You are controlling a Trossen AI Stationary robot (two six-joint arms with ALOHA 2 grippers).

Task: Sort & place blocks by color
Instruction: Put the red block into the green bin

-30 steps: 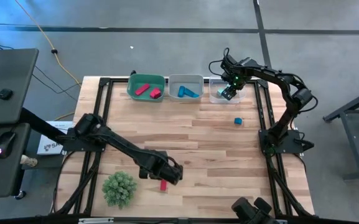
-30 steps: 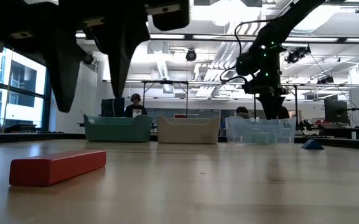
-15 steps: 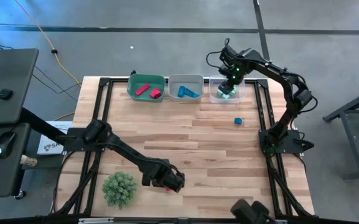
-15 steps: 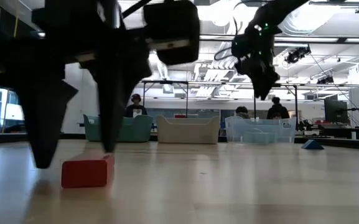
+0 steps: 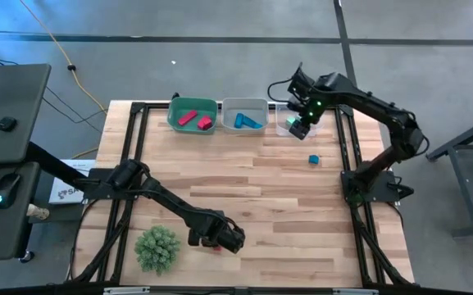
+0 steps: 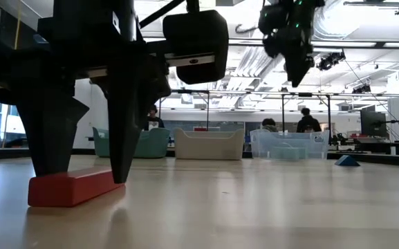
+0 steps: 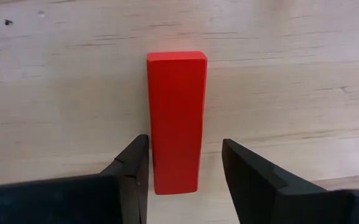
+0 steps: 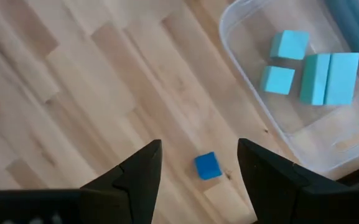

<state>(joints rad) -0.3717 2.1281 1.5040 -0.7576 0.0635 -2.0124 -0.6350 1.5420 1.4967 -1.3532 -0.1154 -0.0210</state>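
— What do we have nearest us?

— Our left claw (image 7: 182,163) is down at the bench's (image 5: 285,205) near edge, fingers spread astride a red bar (image 7: 175,118) lying flat; one finger seems to touch it, though we can't be sure. A green spiky ball (image 5: 157,247) sits just beside.

— And farther off?

— A lone blue cube (image 5: 313,160) lies on the wood. Beyond it our right claw (image 5: 300,124) hangs released above the clear bin (image 8: 303,146) holding teal blocks (image 8: 329,77). Red blocks (image 5: 193,120) fill the green bin (image 5: 192,105), blue blocks (image 5: 248,122) the grey bin (image 5: 244,103).

Three bins (image 5: 245,106), about nine blocks (image 7: 175,121), one plant ball (image 5: 156,248).
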